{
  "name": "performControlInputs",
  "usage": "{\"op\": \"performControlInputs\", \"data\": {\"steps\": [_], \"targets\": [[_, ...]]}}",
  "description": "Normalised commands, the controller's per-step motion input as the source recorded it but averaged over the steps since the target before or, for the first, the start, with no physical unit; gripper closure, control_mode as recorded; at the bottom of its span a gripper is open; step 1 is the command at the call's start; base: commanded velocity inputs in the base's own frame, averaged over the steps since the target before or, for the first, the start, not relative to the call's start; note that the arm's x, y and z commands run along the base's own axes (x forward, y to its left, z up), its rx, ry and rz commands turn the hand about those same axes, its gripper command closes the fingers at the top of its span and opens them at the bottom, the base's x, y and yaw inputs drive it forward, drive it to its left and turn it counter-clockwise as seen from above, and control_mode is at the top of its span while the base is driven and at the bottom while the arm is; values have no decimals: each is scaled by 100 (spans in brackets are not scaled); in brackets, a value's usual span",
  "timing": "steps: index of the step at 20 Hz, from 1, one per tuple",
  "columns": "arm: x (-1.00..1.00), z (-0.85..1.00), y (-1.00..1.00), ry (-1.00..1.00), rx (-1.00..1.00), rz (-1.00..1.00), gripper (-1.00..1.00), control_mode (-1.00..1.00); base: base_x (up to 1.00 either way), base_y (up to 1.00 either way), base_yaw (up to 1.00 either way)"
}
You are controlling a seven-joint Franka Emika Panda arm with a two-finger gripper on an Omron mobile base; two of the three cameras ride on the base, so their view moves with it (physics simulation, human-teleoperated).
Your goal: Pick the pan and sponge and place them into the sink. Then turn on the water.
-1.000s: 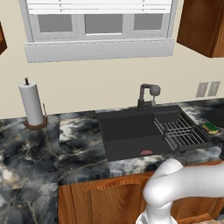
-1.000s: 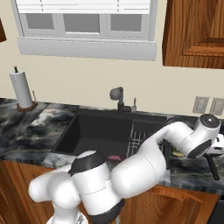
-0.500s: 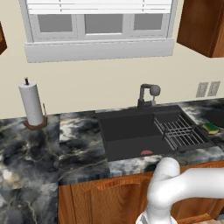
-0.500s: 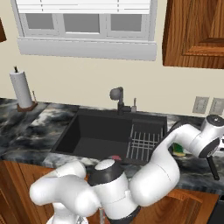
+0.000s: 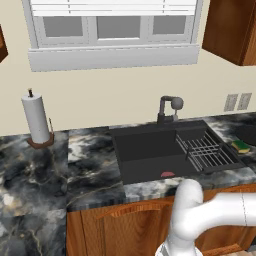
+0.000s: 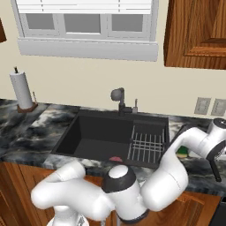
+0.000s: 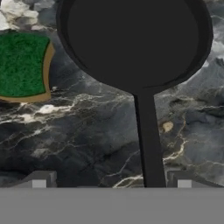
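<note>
The matte black pan lies on the marble counter in the hand view, its long handle running down toward me. My gripper hovers open above that handle, which passes between the fingertips, closer to the right one. The yellow and green sponge lies left of the pan, apart from it. It also lies just right of the sink as the sponge, and beside my arm as the sponge. My gripper hangs over the counter at the far right.
A grey wire drying rack fills the sink's right part, and a small red mark lies on its floor. The dark faucet stands behind the basin. A paper towel roll stands far left. Wall outlets are at right.
The hand has shifted slightly right and down over the counter, and the arm's elbow has swung right along the cabinet front. The jaws stay open; pan and sponge have not moved.
</note>
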Motion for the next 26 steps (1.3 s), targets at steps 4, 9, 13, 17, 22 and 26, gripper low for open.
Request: {"op": "performControlInputs", "data": {"steps": [4,9,13,17,22,26], "targets": [[9,-23,-13,0,1,0,-100,-100,0,0,0],[13,-17,-14,0,0,0,-100,-100,0,0,0],[12,-20,-12,0,0,0,-100,-100,0,0,0],[10,-26,-9,0,0,1,-100,-100,0,0,0],[12,-25,-16,0,1,1,-100,-100,0,0,0],[13,-21,-28,0,1,1,-100,-100,0,0,0]]}}
